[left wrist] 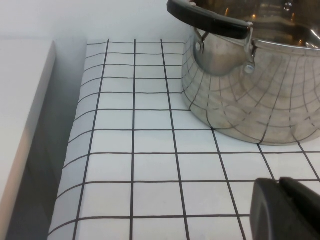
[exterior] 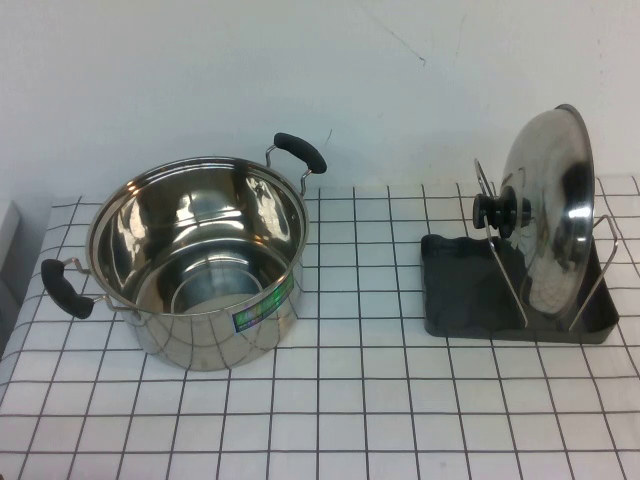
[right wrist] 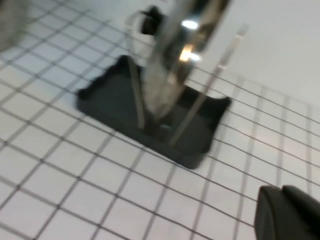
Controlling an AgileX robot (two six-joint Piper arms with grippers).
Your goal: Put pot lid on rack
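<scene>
The pot lid stands on edge between the wire loops of the dark grey rack at the right of the table, its black knob facing left. The right wrist view shows the lid upright in the rack. My right gripper is shut and empty, pulled back from the rack over the checked cloth. My left gripper is shut and empty, well above the cloth beside the pot. Neither gripper shows in the high view.
A deep steel pot with two black handles stands uncovered at the left of the table; its side and one handle show at the upper right of the left wrist view. The checked cloth's left edge drops off near a white ledge.
</scene>
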